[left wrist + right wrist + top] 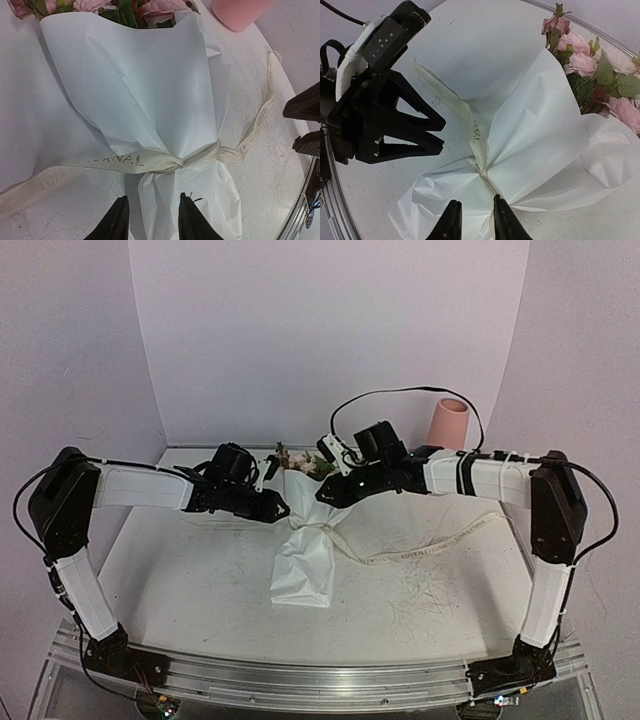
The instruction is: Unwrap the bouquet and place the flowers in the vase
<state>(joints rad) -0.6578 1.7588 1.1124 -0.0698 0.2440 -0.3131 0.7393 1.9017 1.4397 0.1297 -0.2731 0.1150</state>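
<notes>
Bouquet (pixel 305 540) flat at middle of table (pixel 190 585), tied with ribbon (pixel 125 162). Flowers (pixel 300 462) at 12 o'clock end, paper tail at 6. Vase (pixel 447 423) upright at 2 o'clock, well apart. Left gripper (pixel 153 196) at 9 o'clock of knot, partly open, astride paper tail, nothing held. Right gripper (pixel 475 200) at 1 o'clock, narrow gap over paper by knot; pinched or not, cannot tell.

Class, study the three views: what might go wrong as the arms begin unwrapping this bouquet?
The ribbon is knotted round the bouquet; tugging it may drag everything rather than untie it. The vase stands close behind the right arm; a swing might topple it.
</notes>
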